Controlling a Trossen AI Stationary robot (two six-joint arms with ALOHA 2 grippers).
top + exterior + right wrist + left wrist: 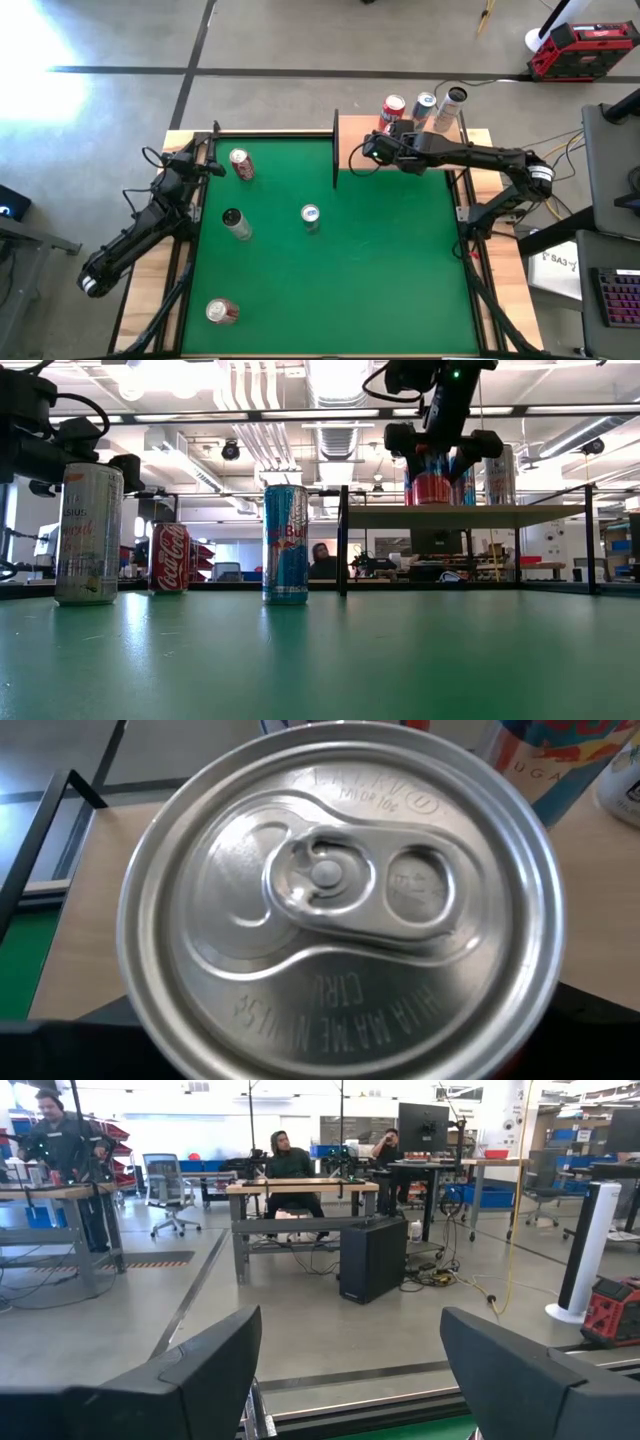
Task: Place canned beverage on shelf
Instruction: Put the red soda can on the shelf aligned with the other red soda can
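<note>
1. Left gripper sits well left of the shelf, at the green table far-left corner; fingers well apart, nothing between them. Left wrist view looks out over the room floor
2. Cans on the felt, left of the shelf: red-and-silver can just beside the left gripper; dark-topped slim can nearer the table middle; blue-and-silver can closest to the shelf's dark post; red can standing at the near-left edge, farthest from the shelf
3. Right gripper is over the shelf board, fingers clamped on a red canned beverage from above; in the low view the can base is at shelf-top level, contact with the board cannot be told
4. On the shelf behind the gripper: red can, blue-and-silver can, tall dark-topped can, close together in a row
5. Nothing stands between the held can and the board; the three cans are just beside it
6. Room: concrete floor, desks with monitors, seated people, red toolbox right of the shelf
</note>
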